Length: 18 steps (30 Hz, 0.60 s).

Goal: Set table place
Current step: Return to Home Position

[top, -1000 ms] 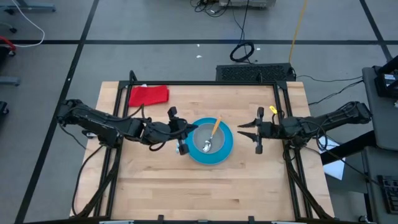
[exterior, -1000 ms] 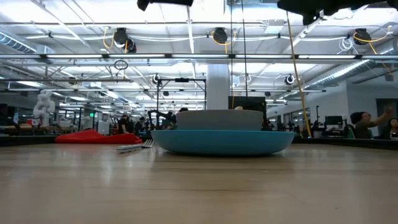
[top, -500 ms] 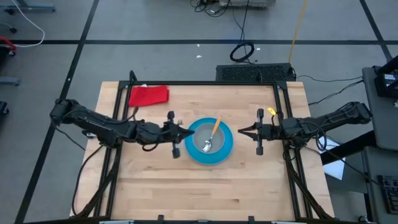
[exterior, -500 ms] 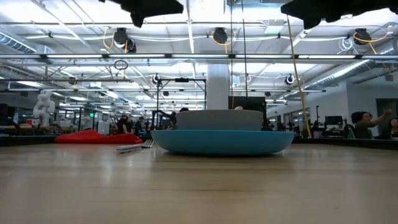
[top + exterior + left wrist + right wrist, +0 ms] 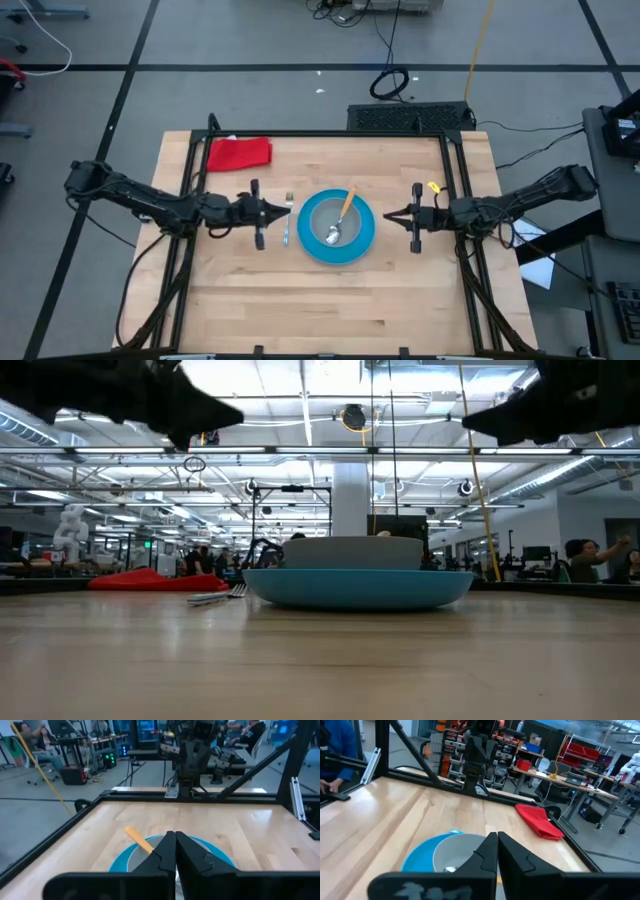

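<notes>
Both jaws together; left gripper farther from plate than before, right gripper barely.

Light-wood bench, thin black frame round edge. Approx centre: blue plate. Fork just beside plate on left-arm side, not touching. Red cloth in high view's top-left corner, well apart from plate & fork
</notes>
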Each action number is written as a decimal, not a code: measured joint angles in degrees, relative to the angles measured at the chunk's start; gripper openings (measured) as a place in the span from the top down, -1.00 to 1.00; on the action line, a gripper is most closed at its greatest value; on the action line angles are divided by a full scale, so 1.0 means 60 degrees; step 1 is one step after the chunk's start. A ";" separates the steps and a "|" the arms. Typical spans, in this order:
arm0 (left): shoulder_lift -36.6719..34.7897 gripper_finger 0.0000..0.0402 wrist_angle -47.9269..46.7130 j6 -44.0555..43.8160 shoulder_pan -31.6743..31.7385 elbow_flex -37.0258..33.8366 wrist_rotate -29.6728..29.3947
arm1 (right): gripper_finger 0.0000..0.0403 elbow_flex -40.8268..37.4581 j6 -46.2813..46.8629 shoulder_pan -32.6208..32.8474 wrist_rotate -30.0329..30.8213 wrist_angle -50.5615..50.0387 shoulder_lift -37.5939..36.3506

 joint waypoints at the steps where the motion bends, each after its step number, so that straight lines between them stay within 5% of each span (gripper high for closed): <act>1: -0.0084 0.96 0.0251 -0.0009 0.0004 -0.0244 0.0000 | 1.00 -0.0218 -0.0028 -0.0001 0.0000 0.0242 -0.0005; 8: -0.0442 0.96 0.1574 -0.0126 0.0129 -0.1439 0.0188 | 1.00 -0.0925 -0.0054 -0.0009 -0.0086 0.0799 -0.0149; 18: -0.0450 0.99 0.2205 -0.0197 0.0426 -0.2132 0.1373 | 1.00 -0.0978 0.0196 -0.0825 -0.1688 0.0828 -0.0155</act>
